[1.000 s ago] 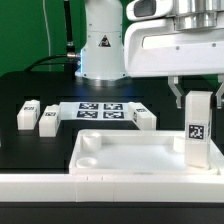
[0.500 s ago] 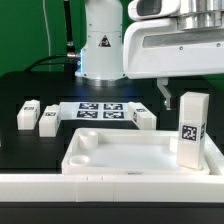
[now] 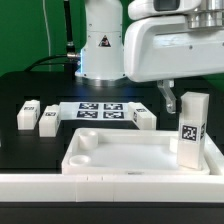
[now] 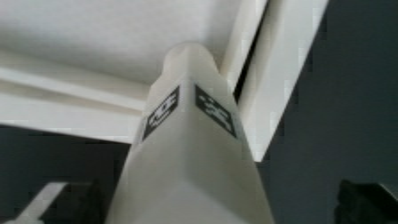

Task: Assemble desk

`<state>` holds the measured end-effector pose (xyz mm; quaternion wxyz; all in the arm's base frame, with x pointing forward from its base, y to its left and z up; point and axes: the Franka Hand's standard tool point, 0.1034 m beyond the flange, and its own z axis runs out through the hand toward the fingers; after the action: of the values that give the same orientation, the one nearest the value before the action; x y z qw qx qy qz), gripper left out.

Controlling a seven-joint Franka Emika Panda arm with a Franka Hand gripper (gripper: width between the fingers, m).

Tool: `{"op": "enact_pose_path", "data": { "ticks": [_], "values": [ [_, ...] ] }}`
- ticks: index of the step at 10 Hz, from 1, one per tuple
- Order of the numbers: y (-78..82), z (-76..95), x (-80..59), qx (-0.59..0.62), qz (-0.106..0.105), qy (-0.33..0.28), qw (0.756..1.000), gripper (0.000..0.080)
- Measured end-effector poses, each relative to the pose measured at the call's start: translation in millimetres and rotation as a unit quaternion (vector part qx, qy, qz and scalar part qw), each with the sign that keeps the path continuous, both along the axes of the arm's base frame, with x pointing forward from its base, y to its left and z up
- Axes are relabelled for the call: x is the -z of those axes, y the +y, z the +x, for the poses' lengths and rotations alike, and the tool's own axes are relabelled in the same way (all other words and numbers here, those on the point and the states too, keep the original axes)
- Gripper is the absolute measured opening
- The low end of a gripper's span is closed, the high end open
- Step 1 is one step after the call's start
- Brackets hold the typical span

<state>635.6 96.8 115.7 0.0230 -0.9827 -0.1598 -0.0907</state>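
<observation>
Beside the leg [image 3: 192, 132], both views show the end effector [image 3: 190, 97] released

Fingers [image 3: 167, 97] wide apart, tips downward

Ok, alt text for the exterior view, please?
A tagged leg stands upright in a corner of the desk top at the exterior view's right, one gripper finger beside its top. Three more legs lie on the black table behind, beside the marker board.
</observation>
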Motion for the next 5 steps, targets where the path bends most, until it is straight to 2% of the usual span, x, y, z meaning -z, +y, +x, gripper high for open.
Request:
{"op": "enact_pose_path", "data": {
  "ticks": [5],
  "values": [
    [-5.0, 0.6, 2.1, -0.141, -0.03, -0.009, 0.99, 0.0649]
  ]
}}
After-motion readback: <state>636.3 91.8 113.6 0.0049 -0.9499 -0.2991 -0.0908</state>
